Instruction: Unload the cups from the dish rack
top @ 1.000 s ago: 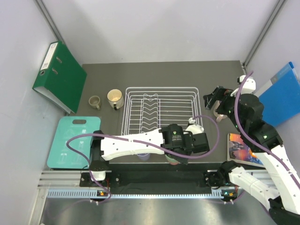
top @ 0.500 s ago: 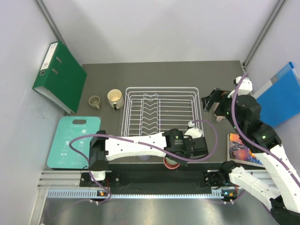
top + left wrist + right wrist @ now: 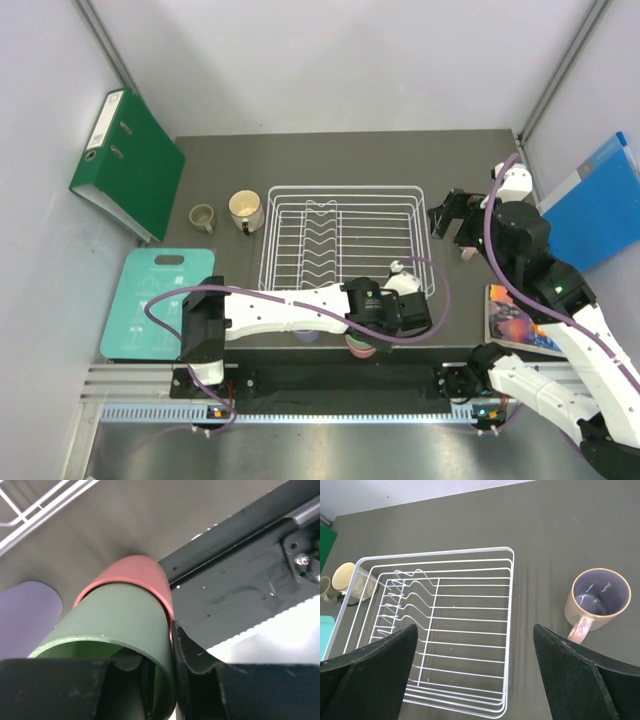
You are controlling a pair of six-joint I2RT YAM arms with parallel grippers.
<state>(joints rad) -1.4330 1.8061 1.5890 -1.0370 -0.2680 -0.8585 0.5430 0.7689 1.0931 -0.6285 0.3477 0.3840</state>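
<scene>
One green cup (image 3: 120, 625) upright, nested in pink cup (image 3: 137, 572)

White dish rack (image 3: 435, 630), green cup (image 3: 120, 620), pink cup (image 3: 135, 570), lavender tumbler (image 3: 25, 610), cream mug (image 3: 246, 210), green binder (image 3: 130, 160)

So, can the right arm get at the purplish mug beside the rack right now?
Probably yes: the right fingers hang open above, and the mug stands upright on bare table beside the dish rack, apart from it, nothing covering it.
</scene>
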